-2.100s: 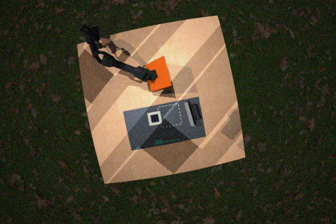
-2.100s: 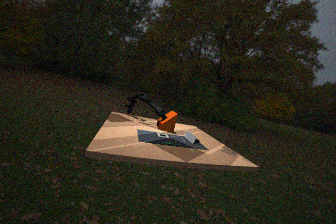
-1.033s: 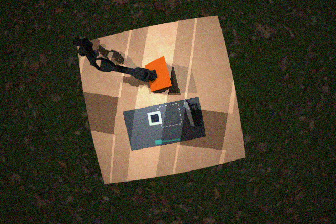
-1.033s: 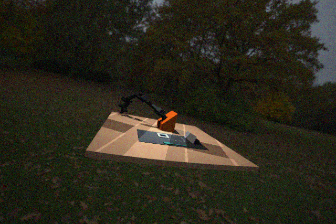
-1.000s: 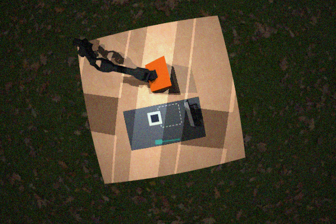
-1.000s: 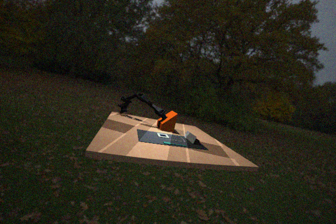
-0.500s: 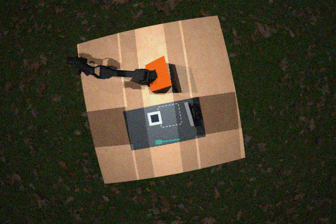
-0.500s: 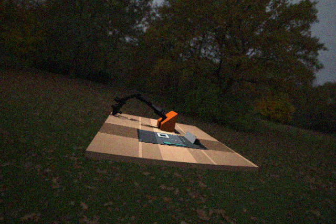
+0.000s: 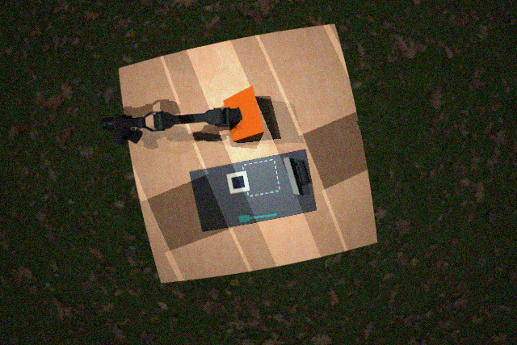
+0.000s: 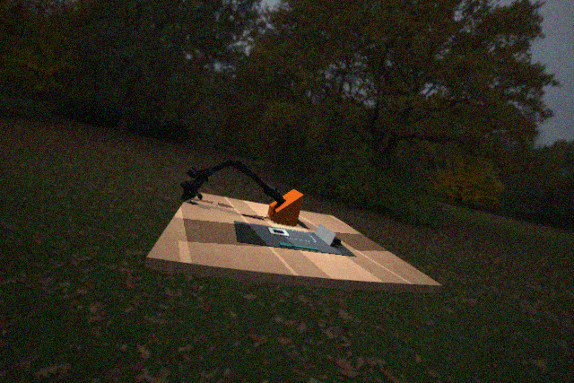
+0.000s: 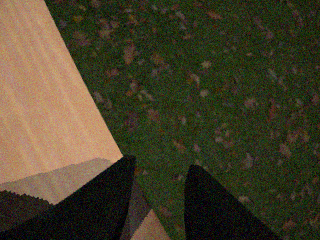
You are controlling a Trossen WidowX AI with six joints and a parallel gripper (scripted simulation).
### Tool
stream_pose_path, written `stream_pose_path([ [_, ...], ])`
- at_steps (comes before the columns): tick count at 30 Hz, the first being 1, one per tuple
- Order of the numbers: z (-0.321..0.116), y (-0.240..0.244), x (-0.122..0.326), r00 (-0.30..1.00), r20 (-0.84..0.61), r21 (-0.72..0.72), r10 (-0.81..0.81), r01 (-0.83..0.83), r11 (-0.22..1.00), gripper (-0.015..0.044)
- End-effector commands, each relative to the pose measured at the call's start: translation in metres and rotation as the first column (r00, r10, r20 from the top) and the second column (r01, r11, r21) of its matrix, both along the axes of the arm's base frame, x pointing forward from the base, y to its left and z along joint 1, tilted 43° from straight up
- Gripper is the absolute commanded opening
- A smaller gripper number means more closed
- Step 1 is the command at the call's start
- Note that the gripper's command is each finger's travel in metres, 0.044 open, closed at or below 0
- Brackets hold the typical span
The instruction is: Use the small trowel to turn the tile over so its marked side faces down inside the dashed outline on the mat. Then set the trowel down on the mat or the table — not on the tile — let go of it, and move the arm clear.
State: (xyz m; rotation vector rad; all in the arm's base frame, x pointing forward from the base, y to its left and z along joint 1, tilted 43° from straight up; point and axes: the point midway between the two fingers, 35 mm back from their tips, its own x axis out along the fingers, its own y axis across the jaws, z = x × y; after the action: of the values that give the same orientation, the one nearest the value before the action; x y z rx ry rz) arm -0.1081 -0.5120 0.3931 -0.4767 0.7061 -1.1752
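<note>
The tile (image 9: 237,183) (image 10: 278,231) lies flat on the dark mat (image 9: 216,201) (image 10: 252,233), a white square with a dark square mark facing up. It overlaps the left side of the dashed outline (image 9: 275,160) in the top view. The teal trowel (image 9: 244,218) (image 10: 299,246) lies along the mat's lower edge in that view, with its blade to the left and its thin handle to the right. My gripper (image 11: 161,170) is partly open, with nothing between its fingers. It is far from the tile and trowel, over the table's left edge.
An orange wedge-shaped block (image 9: 250,117) (image 10: 292,200) stands above the mat in the top view, with the arm's base on it. A slanted grey plate (image 9: 292,176) (image 10: 325,234) with dark parts behind it stands near the mat's right end. Shadow bands cross the table (image 9: 287,61).
</note>
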Motion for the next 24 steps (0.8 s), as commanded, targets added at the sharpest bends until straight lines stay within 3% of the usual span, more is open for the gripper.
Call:
stream_pose_path([
  [1, -0.001, -0.006, 0.043, 0.998, -0.015, 0.000, 0.066, -0.066, 0.998, 0.0100],
  [24, -0.041, 0.011, 0.254, 0.940, 0.040, 0.113, 0.339, -0.341, 0.933, 0.0100],
])
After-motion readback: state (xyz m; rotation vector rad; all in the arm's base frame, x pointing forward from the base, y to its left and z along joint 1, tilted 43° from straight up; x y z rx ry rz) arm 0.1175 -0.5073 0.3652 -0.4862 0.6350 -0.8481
